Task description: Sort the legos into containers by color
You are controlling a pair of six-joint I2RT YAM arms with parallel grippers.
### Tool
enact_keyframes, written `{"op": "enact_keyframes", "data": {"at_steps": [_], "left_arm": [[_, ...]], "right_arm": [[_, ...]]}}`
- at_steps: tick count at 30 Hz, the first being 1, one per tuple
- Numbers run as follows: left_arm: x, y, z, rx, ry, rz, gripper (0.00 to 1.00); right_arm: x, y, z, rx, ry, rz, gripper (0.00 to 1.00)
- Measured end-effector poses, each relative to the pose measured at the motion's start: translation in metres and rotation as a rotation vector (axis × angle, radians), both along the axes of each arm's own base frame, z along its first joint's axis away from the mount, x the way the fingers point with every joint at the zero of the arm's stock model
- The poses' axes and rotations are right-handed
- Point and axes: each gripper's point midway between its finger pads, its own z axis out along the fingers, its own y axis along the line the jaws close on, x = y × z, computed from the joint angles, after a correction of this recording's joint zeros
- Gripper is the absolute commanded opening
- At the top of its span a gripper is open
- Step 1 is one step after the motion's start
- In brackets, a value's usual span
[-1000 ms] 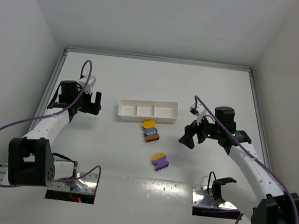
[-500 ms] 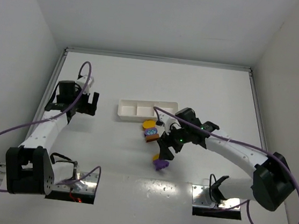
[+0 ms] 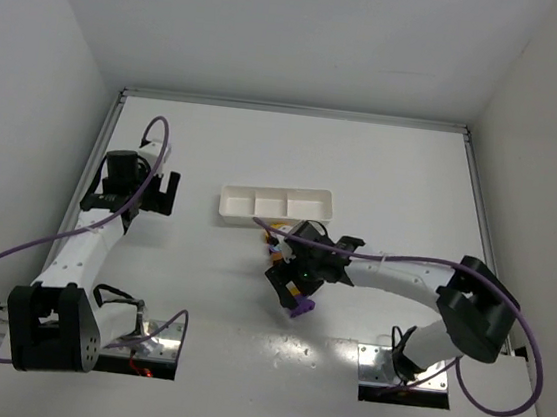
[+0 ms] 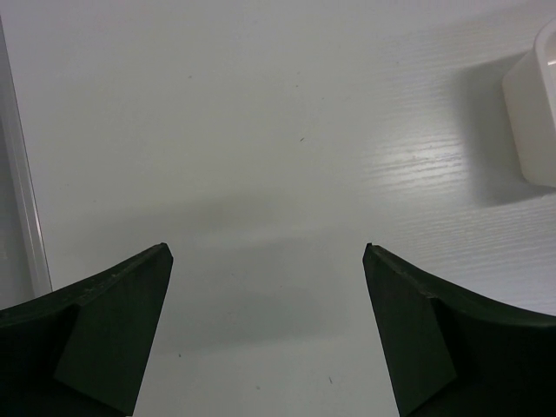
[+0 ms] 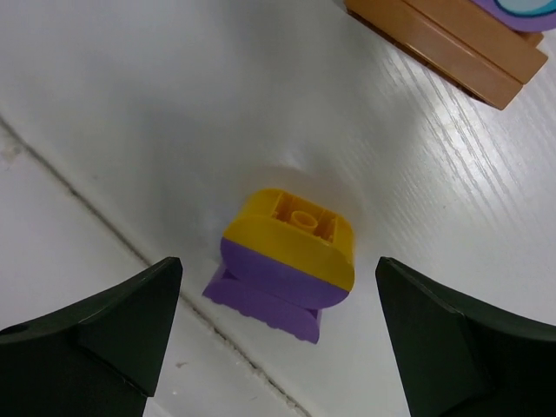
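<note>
A yellow brick stacked on a purple one (image 5: 287, 261) lies on the table, framed by the open fingers of my right gripper (image 5: 279, 261), which hovers just above it without touching. From above, the right gripper (image 3: 288, 284) covers only part of that stack (image 3: 299, 308). A second lego stack has a brown brick (image 5: 443, 43) under a purple piece (image 5: 521, 10); in the top view it (image 3: 272, 236) is partly hidden by the right arm. The white three-compartment tray (image 3: 276, 205) sits just beyond. My left gripper (image 3: 166, 194) stands open over bare table, far left of the tray.
The tray's left end (image 4: 539, 122) shows at the right edge of the left wrist view. A raised rail (image 4: 22, 208) borders the table on the left. A seam in the tabletop (image 5: 104, 226) runs just beside the yellow-purple stack.
My right arm has swung left from the right side of the table and come down over the yellow-purple stack. The left arm has barely shifted.
</note>
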Motion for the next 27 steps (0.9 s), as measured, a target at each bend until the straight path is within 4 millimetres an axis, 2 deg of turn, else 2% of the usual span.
{"op": "enact_keyframes", "data": {"at_steps": [4, 8, 12, 13, 20, 21, 22, 24, 25, 27], "left_arm": [[-0.001, 0.003, -0.001, 0.010, 0.004, 0.009, 0.99], [0.000, 0.005, -0.003, 0.014, 0.010, 0.013, 0.99], [0.000, 0.009, -0.007, 0.014, 0.024, 0.023, 0.99], [0.000, 0.010, -0.007, 0.015, 0.022, 0.026, 0.99], [0.003, 0.017, -0.006, 0.019, 0.004, 0.041, 0.99], [0.002, 0.018, -0.007, 0.019, 0.007, 0.043, 0.99], [0.001, 0.019, -0.008, 0.019, 0.010, 0.044, 0.99], [0.001, 0.019, -0.009, 0.018, 0.012, 0.042, 0.99], [0.001, 0.019, -0.009, 0.017, 0.012, 0.040, 0.99], [0.001, 0.017, -0.009, 0.013, 0.009, 0.030, 0.99]], "right_arm": [[0.003, -0.008, -0.019, -0.082, 0.001, -0.046, 0.94], [0.006, -0.009, -0.021, -0.091, -0.007, -0.067, 0.91], [0.008, -0.006, -0.022, -0.075, -0.013, -0.076, 0.73], [0.007, -0.006, -0.023, -0.075, -0.011, -0.076, 0.72], [0.000, -0.009, -0.035, -0.092, 0.029, -0.065, 0.72], [0.000, -0.009, -0.035, -0.091, 0.030, -0.064, 0.68], [0.000, -0.009, -0.035, -0.090, 0.029, -0.064, 0.53], [0.001, -0.008, -0.034, -0.089, 0.025, -0.063, 0.37], [0.002, -0.008, -0.034, -0.089, 0.023, -0.064, 0.24], [0.003, -0.008, -0.034, -0.091, 0.017, -0.066, 0.11]]}}
